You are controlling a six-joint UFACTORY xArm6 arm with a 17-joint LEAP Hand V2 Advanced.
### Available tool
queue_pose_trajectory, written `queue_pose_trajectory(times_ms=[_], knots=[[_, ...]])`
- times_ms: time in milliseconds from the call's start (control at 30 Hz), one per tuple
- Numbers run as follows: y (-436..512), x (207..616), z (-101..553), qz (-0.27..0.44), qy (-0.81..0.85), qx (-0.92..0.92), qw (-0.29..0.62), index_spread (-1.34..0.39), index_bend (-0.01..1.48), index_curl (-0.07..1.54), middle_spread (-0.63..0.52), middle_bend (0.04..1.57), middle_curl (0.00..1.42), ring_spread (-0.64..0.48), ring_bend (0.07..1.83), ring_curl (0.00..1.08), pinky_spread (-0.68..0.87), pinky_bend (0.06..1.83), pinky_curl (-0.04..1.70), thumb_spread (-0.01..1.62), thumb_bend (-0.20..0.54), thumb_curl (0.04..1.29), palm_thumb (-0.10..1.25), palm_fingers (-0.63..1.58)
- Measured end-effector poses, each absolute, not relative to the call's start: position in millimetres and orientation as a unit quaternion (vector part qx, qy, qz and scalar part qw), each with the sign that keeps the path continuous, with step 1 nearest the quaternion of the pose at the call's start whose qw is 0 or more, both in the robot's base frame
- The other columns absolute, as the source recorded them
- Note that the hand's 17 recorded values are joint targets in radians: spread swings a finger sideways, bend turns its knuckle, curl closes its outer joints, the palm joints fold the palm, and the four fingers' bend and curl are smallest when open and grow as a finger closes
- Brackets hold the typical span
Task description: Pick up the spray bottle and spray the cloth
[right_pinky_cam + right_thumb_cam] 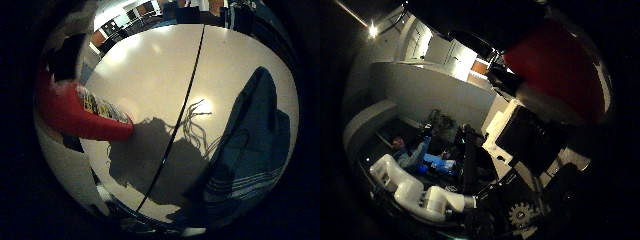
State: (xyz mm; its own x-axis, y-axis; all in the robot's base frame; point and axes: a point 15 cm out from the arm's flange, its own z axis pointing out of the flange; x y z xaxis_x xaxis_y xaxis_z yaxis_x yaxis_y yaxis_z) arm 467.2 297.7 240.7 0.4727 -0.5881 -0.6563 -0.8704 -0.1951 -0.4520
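Note:
The red spray bottle (78, 108) with a printed label lies close against the palm in the little finger side palm view, held above the white table (160, 70). In the thumb side palm view its red body (560, 65) and white neck (542, 102) fill the space beside the palm. My hand (420, 192) shows white fingers curled in toward the bottle. The blue cloth (250, 140), with pale stripes and a white fringe, lies flat on the table away from the bottle. The shadow of hand and bottle falls on the table between them.
A dark seam (185, 110) runs across the table beside the cloth. Chairs and furniture (130, 20) stand beyond the table's far edge. The thumb side palm view looks out at a white wall (430, 90) and a ceiling light (372, 31).

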Motion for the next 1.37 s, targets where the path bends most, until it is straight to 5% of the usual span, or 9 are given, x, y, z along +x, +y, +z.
queue_pose_trajectory(times_ms=[167, 300, 433, 600, 867, 1367], knots=[[296, 466, 239, 0.169, 0.475, -0.760, 0.411, -0.25, 0.84, 0.76, -0.15, 1.19, 0.69, -0.21, 1.25, 0.67, -0.31, 1.02, 0.98, 1.01, -0.034, 0.55, 0.88, 1.04], [292, 466, 237, 0.166, 0.470, -0.764, 0.409, -0.31, 0.43, 0.70, -0.19, 1.03, 0.67, -0.25, 1.26, 0.63, -0.37, 1.11, 0.91, 0.96, -0.029, 0.54, 0.83, 0.80], [291, 465, 238, 0.163, 0.465, -0.768, 0.409, -0.39, 0.22, 0.64, -0.21, 0.87, 0.65, -0.26, 1.26, 0.61, -0.40, 1.11, 0.87, 1.00, -0.026, 0.51, 0.80, 0.60], [289, 466, 240, 0.159, 0.462, -0.769, 0.411, -0.44, 0.25, 0.61, -0.21, 0.68, 0.60, -0.25, 1.18, 0.57, -0.33, 0.95, 0.83, 1.04, -0.028, 0.47, 0.76, 0.40], [279, 470, 248, 0.154, 0.465, -0.766, 0.417, -0.42, 0.31, 0.58, -0.18, 0.62, 0.58, -0.23, 1.08, 0.53, -0.11, 0.68, 0.78, 1.05, -0.025, 0.44, 0.72, 0.30], [231, 476, 269, 0.122, 0.472, -0.765, 0.420, -0.39, 0.28, 0.51, -0.17, 0.56, 0.55, -0.20, 0.93, 0.49, 0.09, 0.56, 0.74, 1.05, -0.023, 0.41, 0.71, 0.33]])
